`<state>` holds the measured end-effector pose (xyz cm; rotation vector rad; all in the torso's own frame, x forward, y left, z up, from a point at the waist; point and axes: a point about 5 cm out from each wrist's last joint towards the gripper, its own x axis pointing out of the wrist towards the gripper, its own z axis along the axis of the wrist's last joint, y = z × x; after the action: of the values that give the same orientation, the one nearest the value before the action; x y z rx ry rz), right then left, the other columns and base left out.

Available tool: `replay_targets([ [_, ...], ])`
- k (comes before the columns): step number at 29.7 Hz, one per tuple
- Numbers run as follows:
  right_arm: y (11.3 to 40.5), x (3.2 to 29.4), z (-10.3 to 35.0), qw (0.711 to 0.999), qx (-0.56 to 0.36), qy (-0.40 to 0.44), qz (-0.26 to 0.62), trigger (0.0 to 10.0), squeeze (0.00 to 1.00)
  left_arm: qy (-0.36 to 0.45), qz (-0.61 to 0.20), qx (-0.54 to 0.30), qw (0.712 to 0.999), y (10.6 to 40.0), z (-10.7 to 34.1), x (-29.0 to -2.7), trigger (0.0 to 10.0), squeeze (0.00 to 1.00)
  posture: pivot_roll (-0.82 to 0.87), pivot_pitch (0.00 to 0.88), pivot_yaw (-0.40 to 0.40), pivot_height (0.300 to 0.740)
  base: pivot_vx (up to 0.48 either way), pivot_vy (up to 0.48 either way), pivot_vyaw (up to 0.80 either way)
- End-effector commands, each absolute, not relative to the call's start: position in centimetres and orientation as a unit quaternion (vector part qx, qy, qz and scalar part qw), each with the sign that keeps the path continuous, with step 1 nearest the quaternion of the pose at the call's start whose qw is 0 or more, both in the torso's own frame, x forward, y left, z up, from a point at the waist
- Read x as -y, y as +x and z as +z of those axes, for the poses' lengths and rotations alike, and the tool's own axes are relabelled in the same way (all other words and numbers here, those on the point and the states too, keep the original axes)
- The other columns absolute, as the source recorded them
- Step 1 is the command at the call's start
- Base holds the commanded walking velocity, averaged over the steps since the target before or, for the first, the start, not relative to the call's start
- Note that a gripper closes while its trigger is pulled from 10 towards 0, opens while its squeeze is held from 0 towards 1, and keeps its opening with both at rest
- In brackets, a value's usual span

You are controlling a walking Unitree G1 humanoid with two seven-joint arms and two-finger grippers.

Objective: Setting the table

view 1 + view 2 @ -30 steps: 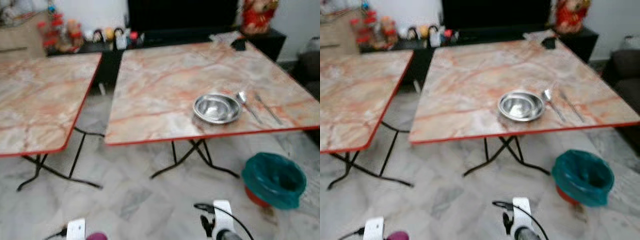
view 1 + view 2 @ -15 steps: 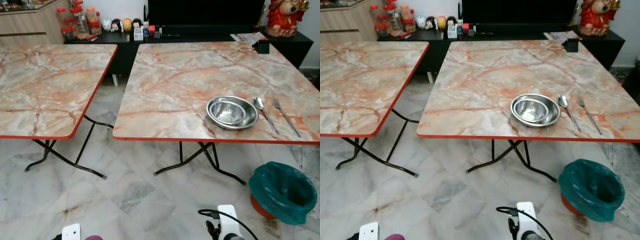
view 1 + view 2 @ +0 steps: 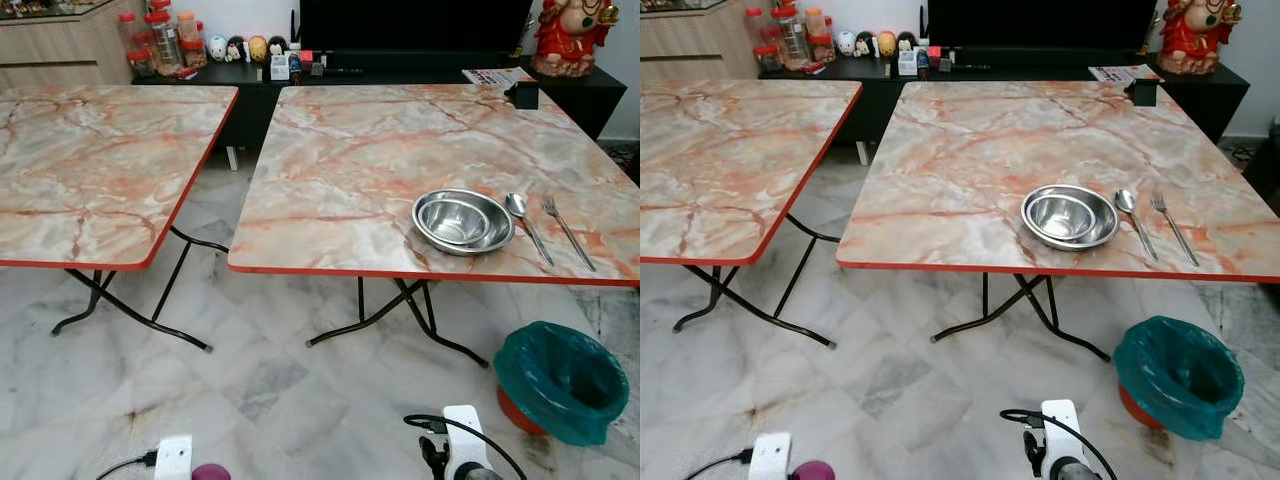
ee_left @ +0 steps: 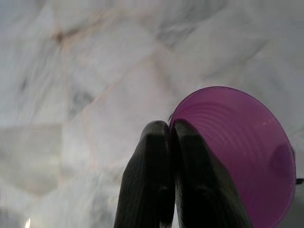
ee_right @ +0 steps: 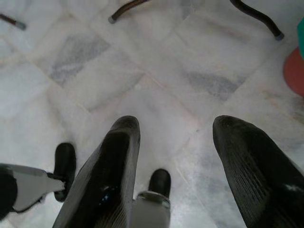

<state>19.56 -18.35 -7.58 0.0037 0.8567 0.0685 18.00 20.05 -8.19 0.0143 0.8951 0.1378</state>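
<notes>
One purple cup (image 4: pixel 240 156) is pinched in my left gripper (image 4: pixel 172 134); right gripper (image 5: pixel 183 137) hangs apart. I should walk slowly and set it upright beside the bowl (image 3: pixel 463 220), right of middle.

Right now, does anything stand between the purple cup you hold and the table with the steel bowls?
Nothing visible does. The left gripper pinches the purple cup low above the marble floor. Bare tiles lead to the table with the steel bowls.

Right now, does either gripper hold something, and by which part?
The left gripper pinches the purple cup by its rim, one finger inside. The right gripper is open, holding nothing.
</notes>
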Motion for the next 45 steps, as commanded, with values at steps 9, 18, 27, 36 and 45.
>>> replay_targets([
  [9,19.3,18.6,-7.7,0.908,-0.418,-0.004,0.031,10.0,0.00,-0.001,0.055,-0.448,0.893,17.5,-8.6,-19.1,10.0,0.00,-0.03,0.051,-0.004,0.740,0.000,-0.395,0.00],
  [18,20.1,18.6,-7.3,0.911,-0.411,-0.005,0.032,10.0,0.00,-0.011,0.085,-0.429,0.899,17.7,-8.3,-20.3,10.0,0.00,-0.04,0.029,0.000,0.740,0.000,-0.399,0.00],
  [27,20.2,17.9,-7.3,0.912,-0.408,0.000,0.036,10.0,0.00,-0.074,0.138,-0.347,0.925,19.7,-6.7,-21.2,10.0,0.00,-0.02,0.005,0.006,0.740,0.000,-0.393,0.00],
  [36,20.2,17.6,-7.3,0.912,-0.409,0.003,0.037,10.0,0.00,-0.080,0.139,-0.363,0.918,19.0,-7.3,-20.8,10.0,0.00,-0.01,0.021,0.005,0.740,0.000,-0.086,0.00],
  [45,20.8,17.4,-7.1,0.915,-0.403,0.009,0.034,10.0,0.00,-0.077,0.179,-0.343,0.919,18.7,-7.0,-22.1,10.0,0.00,0.00,0.024,0.003,0.740,0.000,0.000,0.00],
])
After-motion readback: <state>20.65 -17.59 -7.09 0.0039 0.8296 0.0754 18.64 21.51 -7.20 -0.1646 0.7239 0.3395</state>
